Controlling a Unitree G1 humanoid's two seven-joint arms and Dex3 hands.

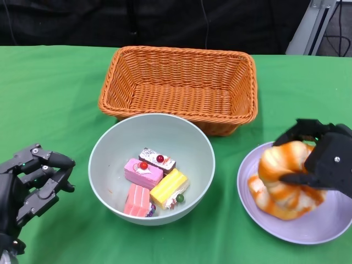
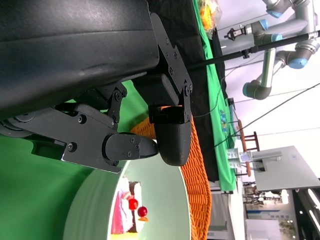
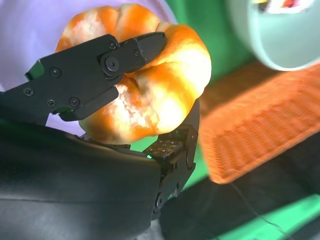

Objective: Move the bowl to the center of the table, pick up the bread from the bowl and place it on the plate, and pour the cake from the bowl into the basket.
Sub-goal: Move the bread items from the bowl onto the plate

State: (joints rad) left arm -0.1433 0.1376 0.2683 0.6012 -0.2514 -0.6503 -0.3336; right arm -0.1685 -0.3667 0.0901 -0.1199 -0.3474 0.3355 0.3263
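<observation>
A pale green bowl (image 1: 110, 165) sits mid-table holding several small cakes (image 1: 154, 181), pink, yellow and chocolate. The orange-and-white bread (image 1: 283, 181) is above the lavender plate (image 1: 324, 228) at the right, and my right hand (image 1: 324, 162) grips it from above. In the right wrist view the fingers (image 3: 95, 65) wrap over the bread (image 3: 160, 85). My left hand (image 1: 33, 184) hovers left of the bowl, holding nothing, fingers closed together. The left wrist view shows its fingers (image 2: 172, 135) over the bowl (image 2: 165, 200) rim.
An orange wicker basket (image 1: 181, 85) stands behind the bowl, nothing in it. Green cloth (image 1: 49, 99) covers the table. A grey robot arm on a stand (image 2: 280, 30) shows beyond the table in the left wrist view.
</observation>
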